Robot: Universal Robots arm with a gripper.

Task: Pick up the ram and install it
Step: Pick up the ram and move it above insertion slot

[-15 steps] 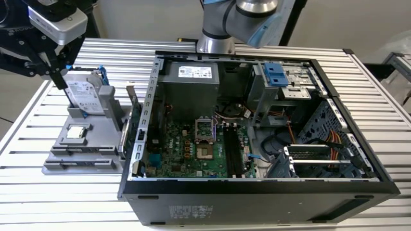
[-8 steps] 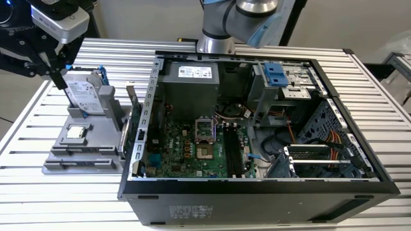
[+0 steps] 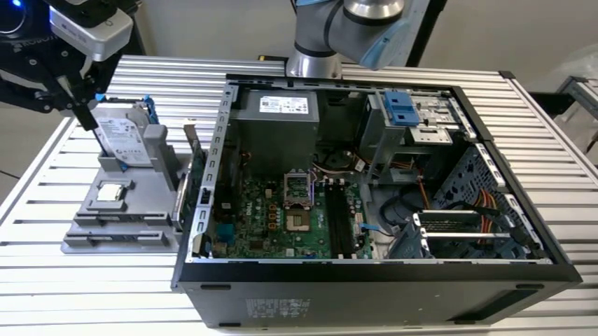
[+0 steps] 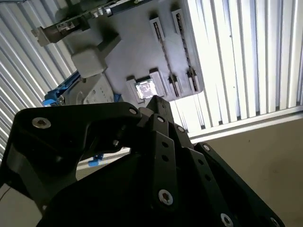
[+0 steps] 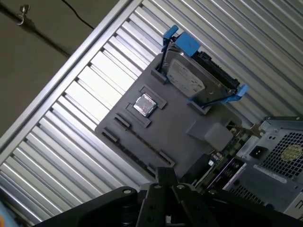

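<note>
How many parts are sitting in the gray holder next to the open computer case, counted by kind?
Hard drive: 1
Processor chip: 1
Ram stick: 2
Expansion card: 1
Total: 5
</note>
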